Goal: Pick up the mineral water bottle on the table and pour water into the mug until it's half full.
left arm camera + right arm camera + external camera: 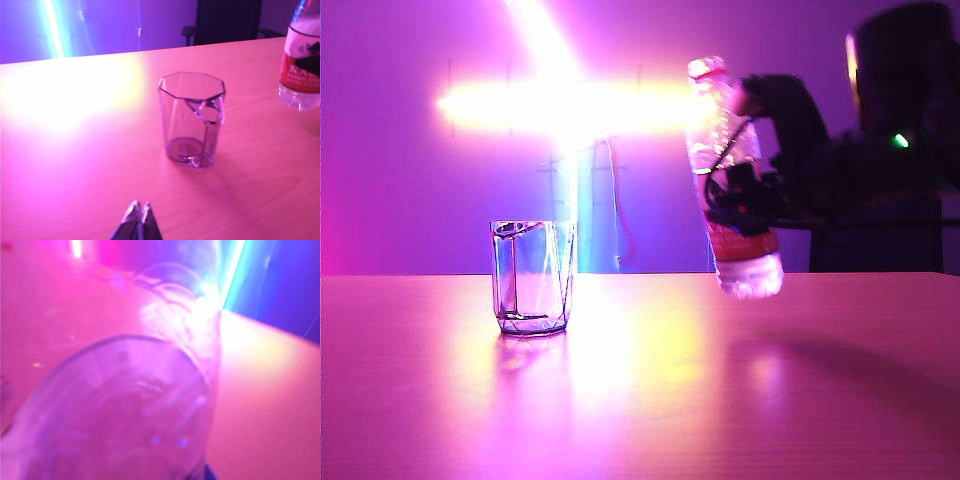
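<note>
Inspecting the carry step, we find the right gripper (pixel 745 200) clamped round the mineral water bottle (pixel 735 180), held clear of the worktop (pixel 640 400) and tilted slightly. The mug (pixel 532 277) stands empty, well apart to its left. The left gripper (pixel 138 220) hovers closed and empty near the mug. Next, we judge, the neck must come over the rim before tipping.

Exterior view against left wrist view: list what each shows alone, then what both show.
Exterior only: the right gripper clamped around the mineral water bottle, lifted off the table and slightly tilted, cap end included.
Left wrist only: the left gripper, tips together, low before the mug.
Both: mug upright, apparently empty; the bottle's red label and base; table.
</note>
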Tool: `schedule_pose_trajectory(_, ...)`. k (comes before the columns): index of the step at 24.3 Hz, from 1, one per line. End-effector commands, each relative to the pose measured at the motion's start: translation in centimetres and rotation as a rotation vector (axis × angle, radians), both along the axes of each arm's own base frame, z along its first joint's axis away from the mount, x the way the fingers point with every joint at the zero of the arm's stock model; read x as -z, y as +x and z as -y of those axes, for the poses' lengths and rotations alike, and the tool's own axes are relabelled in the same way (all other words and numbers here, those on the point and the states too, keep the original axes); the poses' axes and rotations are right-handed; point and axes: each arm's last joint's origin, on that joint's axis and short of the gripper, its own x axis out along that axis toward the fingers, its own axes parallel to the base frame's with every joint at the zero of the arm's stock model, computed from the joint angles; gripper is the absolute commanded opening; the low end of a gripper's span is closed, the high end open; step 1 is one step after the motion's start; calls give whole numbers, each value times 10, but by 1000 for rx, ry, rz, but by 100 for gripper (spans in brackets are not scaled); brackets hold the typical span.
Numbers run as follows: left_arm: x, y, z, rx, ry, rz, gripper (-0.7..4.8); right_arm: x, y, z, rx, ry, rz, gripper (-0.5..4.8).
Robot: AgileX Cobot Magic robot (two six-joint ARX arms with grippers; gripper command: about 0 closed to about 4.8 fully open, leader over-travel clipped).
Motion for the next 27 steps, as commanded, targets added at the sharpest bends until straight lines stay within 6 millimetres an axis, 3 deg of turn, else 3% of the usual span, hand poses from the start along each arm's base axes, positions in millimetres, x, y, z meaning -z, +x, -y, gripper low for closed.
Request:
schedule_pose_trajectory(1,-2,1,-2,-22,-9,13,-2,-17,11,-16,-61,-139,39,228)
schedule_pose_trajectory(8,-2,1,-2,-19,-9,13,-2,-44,31,-56,-151,-477,108,228)
schedule_pose_trajectory(18,-2,1,-2,-19,-9,13,-2,-40,33,-80,-96,-840,239,229)
schedule_pose_trajectory(27,-2,1,-2,-20,-9,13,-2,-38,32,-91,-28,-981,305,229)
